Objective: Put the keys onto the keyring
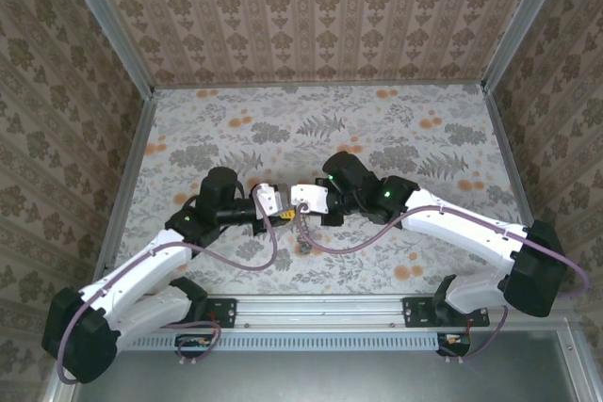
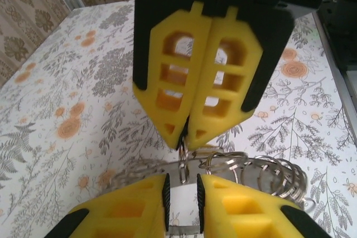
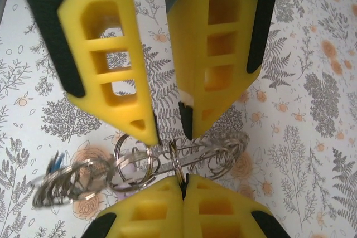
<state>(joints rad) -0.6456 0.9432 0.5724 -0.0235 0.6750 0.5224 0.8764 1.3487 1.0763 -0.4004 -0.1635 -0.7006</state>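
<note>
Keyring (image 3: 215,160), held at mid-counter (image 1: 424,138), is pinched by the closed right gripper (image 3: 183,181), the left gripper (image 3: 169,135) narrowly parted beside it; a blue-headed key (image 3: 56,161) seemingly hangs on, the others unclear.

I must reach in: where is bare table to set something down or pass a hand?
Bare: the table from the left arm and right arm to the back wall, and beside the left wall and right wall. Crowded: centre, where the left end effector and right end effector meet at the keyring.
</note>
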